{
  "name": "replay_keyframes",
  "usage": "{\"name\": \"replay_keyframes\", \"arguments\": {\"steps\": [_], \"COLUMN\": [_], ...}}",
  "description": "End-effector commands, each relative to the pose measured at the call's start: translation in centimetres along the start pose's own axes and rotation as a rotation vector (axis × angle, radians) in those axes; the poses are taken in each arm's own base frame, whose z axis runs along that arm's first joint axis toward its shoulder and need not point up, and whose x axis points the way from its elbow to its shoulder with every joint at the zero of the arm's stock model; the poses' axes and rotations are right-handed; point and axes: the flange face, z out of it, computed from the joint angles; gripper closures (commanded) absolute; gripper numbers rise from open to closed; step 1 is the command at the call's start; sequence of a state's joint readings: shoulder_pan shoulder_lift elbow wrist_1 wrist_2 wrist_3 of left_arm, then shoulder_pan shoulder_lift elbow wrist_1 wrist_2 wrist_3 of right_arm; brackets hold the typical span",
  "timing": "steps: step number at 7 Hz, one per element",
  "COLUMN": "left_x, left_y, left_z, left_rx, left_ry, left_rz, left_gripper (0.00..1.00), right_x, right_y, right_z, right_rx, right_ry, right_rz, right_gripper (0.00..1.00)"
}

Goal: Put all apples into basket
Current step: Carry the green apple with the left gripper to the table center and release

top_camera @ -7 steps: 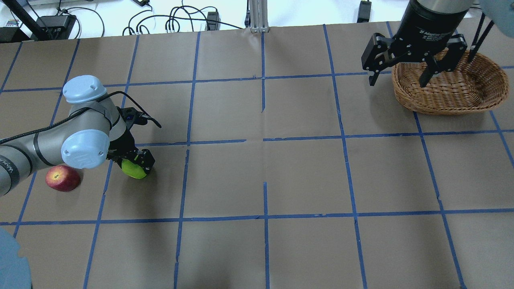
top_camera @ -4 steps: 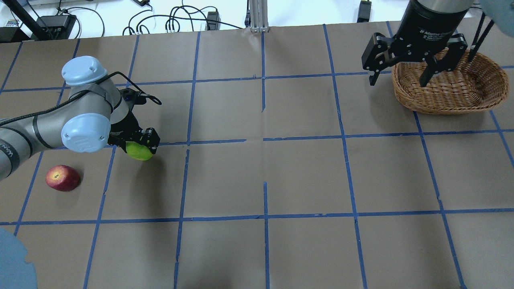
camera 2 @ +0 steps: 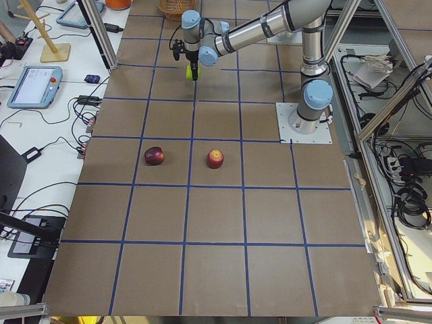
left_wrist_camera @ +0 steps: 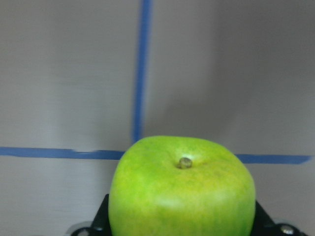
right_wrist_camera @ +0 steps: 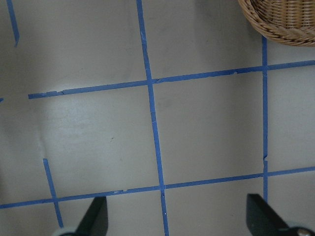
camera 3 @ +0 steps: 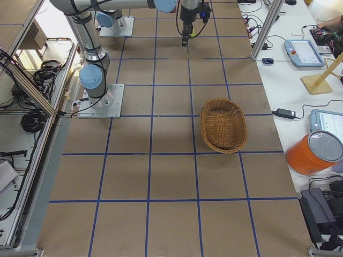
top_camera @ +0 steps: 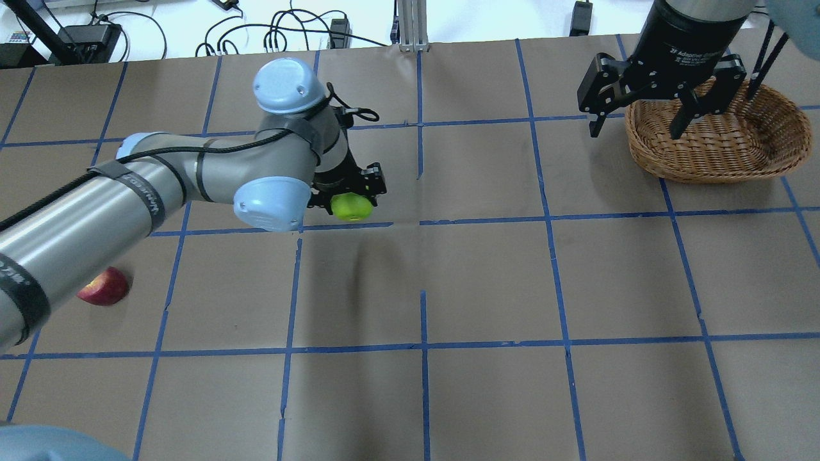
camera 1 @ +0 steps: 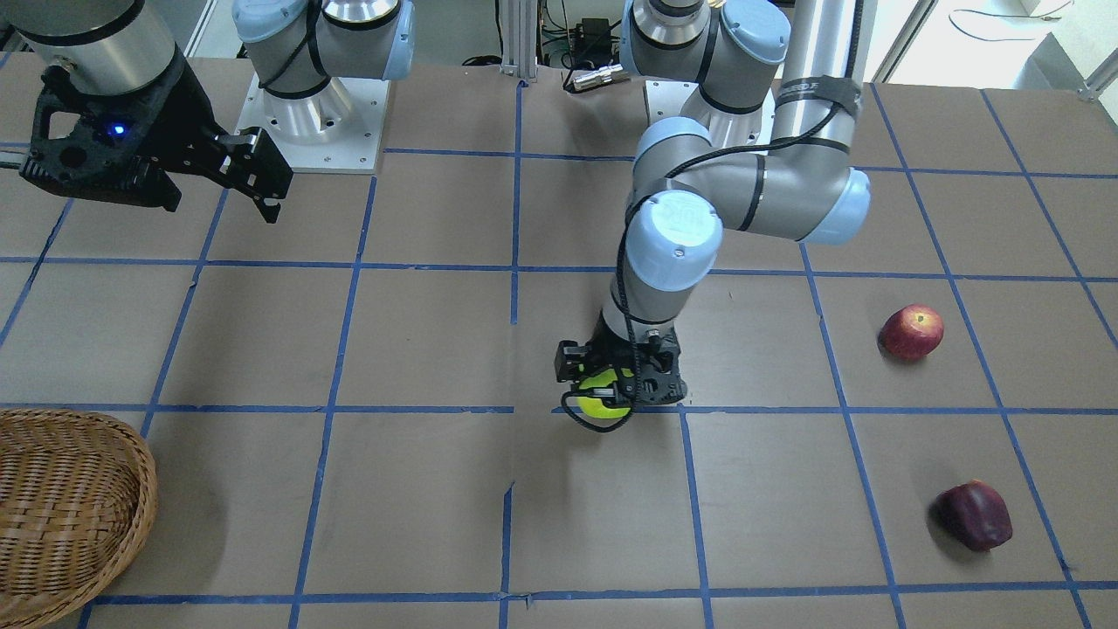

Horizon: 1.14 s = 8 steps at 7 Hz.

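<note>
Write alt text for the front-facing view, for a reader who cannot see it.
The left gripper holds a green apple above the middle of the table. A red apple and a dark apple lie at the picture's right; a basket sits at lower left, the open right gripper at upper left.

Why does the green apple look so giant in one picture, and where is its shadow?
Left wrist view: the green apple looks giant because that camera sits close to it; its edges are soft. Overhead view: its faint, blurry shadow lies on the table below it in the picture. Right wrist view: a pale glare patch on the table.
</note>
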State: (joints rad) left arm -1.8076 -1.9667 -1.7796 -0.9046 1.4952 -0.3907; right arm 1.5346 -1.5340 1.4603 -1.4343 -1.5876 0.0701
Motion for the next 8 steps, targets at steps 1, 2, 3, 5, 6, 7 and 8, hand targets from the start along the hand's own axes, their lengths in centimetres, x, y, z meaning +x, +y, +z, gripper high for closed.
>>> {"name": "replay_keyframes", "arguments": {"steps": [1,2,3,5,6,7,8], "left_x": [7.4,7.6,7.2,5.4,2.7,-1.3,-7.9], "left_y": [3.5,3.5,3.1,0.6,-3.3,-6.5,-9.3], "left_z": [5.5,6.7,6.4,1.9,-3.4,-8.0,-10.3], "left_rx": [0.038,0.031,0.031,0.037,0.03,-0.032,-0.062], "left_ry": [0.054,0.048,0.048,0.112,0.127,0.091,0.067], "left_rz": [-0.097,-0.086,-0.075,-0.133,-0.207,-0.263,-0.166], "left_gripper": [0.5,0.23,0.0,0.0,0.0,0.0,0.0], "right_x": [0.2,0.4,0.3,0.2,0.0,-0.3,-1.3], "right_y": [-0.2,-0.5,-0.5,-2.2,-4.7,-6.1,-7.4], "right_z": [0.1,0.3,0.3,2.3,4.8,5.7,7.2], "right_rx": [0.001,-0.002,0.0,-0.03,-0.047,-0.017,-0.02], "right_ry": [-0.002,-0.002,-0.003,-0.011,-0.008,-0.012,-0.019], "right_rz": [0.004,0.006,0.006,0.007,0.004,0.002,-0.002], "right_gripper": [0.0,0.0,0.0,0.0,0.0,0.0,0.0]}}
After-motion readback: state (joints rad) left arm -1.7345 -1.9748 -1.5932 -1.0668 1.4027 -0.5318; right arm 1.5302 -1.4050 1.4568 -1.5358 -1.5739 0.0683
